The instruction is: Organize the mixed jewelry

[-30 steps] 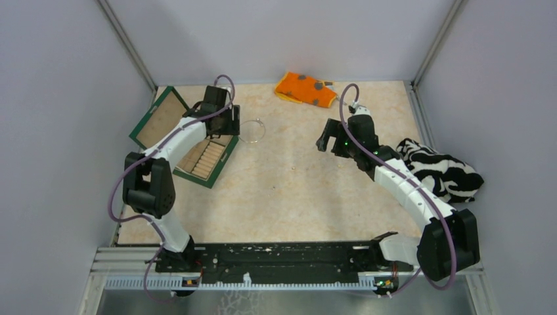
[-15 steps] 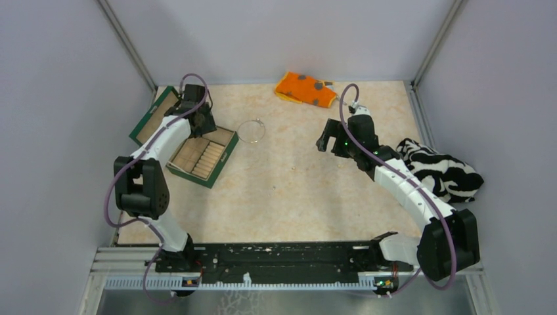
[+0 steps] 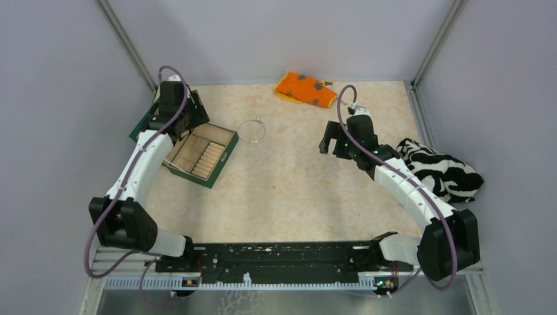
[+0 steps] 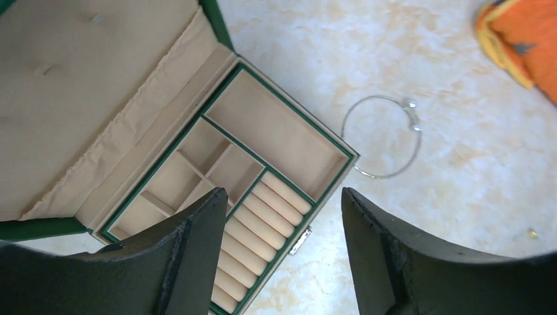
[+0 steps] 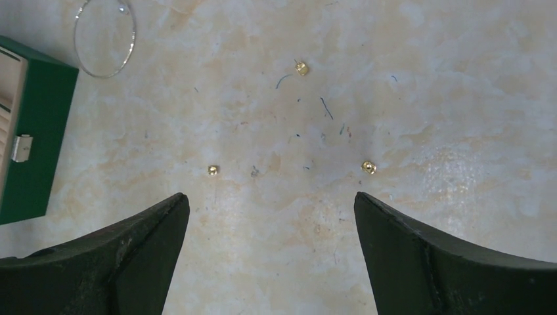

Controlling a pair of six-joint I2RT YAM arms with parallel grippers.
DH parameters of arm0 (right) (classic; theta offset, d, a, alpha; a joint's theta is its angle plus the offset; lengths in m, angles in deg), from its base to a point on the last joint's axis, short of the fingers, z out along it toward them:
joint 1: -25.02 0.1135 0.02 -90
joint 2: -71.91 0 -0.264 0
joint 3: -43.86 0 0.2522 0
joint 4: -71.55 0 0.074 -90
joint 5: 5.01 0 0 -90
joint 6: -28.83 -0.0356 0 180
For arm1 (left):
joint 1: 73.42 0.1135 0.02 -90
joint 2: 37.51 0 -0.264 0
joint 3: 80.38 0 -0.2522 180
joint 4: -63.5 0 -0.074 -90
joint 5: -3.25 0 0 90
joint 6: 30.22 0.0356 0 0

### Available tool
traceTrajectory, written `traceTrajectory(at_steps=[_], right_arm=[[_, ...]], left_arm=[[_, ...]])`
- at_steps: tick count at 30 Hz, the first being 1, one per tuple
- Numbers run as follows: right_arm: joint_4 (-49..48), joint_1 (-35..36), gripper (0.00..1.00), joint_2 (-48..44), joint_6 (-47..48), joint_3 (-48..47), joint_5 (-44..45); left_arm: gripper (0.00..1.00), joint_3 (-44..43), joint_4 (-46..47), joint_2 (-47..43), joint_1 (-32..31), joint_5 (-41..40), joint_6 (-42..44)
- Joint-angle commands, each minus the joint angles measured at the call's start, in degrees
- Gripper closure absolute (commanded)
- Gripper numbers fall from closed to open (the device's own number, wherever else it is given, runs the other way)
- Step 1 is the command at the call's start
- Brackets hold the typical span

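A thin silvery bangle lies flat on the table just right of the open green jewelry box. In the left wrist view the bangle rests past the box's corner, and my left gripper hangs open and empty above the box's ring rolls. From above, that gripper is over the box lid. Three tiny gold pieces lie on the table ahead of my right gripper, which is open, empty and above mid-table.
An orange grey-spotted cloth lies at the back edge. A black-and-white striped cloth is bunched at the right, beside the right arm. The box lid lies open toward the left wall. One of the gold pieces sits right of the box.
My left arm has swung back and left, from beside the bangle to over the box lid. The right arm has barely moved.
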Motion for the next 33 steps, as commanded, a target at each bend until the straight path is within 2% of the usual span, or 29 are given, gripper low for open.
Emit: traceTrajectory(at_steps=[1, 3, 6, 9, 16, 19, 23, 28, 33], right_arm=[[3.35, 2.5, 0.05, -1.2, 5.11, -6.7, 7.34], [4.31, 3.13, 0.05, -1.07, 6.47, -8.15, 9.17], [4.86, 3.2, 0.05, -1.09, 7.46, -9.28, 10.0], [5.17, 3.3, 0.05, -1.24, 7.45, -9.5, 10.51], [5.26, 3.31, 0.05, -2.51, 6.8, -8.35, 10.13], [5.34, 3.31, 0.05, -3.15, 6.48, -7.95, 10.55], [5.03, 3.31, 0.05, -3.5, 5.96, -7.55, 10.37], [4.6, 3.26, 0.05, -2.8, 5.69, -7.77, 9.54], [4.14, 3.31, 0.05, -2.43, 5.12, -7.56, 9.04]], left_arm=[[0.28, 0.53, 0.03, -3.57, -0.91, 6.69, 4.98], [0.26, -0.19, -2.69, -3.44, -5.27, 4.4, 6.45], [0.23, 1.03, -2.92, -4.44, -15.05, 1.13, 7.51], [0.21, 4.28, -0.33, -5.69, -20.88, 6.68, 6.96], [0.13, 10.01, 0.7, -4.55, -33.16, 10.03, 8.72], [0.08, 12.59, 0.95, -3.98, -35.53, 13.41, 8.99], [0.07, 15.67, 1.77, -3.23, -37.2, 18.16, 10.53], [0.09, 17.37, 3.28, 0.89, -39.21, 17.5, 10.95], [0.14, 19.18, 6.87, 3.54, -39.42, 15.55, 5.73]])
